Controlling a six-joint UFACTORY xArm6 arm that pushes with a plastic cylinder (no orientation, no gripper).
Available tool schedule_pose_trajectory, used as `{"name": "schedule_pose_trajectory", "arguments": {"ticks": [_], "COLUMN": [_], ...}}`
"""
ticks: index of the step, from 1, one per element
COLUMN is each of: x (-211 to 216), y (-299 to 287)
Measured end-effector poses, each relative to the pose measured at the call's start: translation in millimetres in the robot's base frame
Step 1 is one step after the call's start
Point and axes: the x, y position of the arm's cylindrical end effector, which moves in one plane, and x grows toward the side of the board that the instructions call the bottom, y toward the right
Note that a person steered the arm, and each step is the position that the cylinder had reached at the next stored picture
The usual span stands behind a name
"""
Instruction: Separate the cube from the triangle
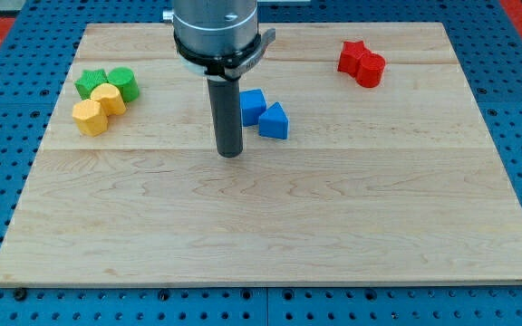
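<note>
My tip (230,152) is resting at seven o'clock from the blue cube (252,106), which is touching the blue triangle (275,122) at its four o'clock; no fingers exist.

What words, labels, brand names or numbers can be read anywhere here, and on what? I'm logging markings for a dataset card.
None: no readable text shows on the wooden board, the blue cube, the blue triangle, the other blocks, or the arm above my tip.

Light: bright, even, from overhead.
Shadows: soft and short beside my rod (229,118) and the blocks.
Glare: none on the wooden board (261,226).
Focus: sharp to every frame edge.
</note>
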Motion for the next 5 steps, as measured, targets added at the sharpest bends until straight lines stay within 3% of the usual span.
{"name": "schedule_pose_trajectory", "arguments": {"ticks": [2,5], "x": [-9,-93], "y": [54,32]}}
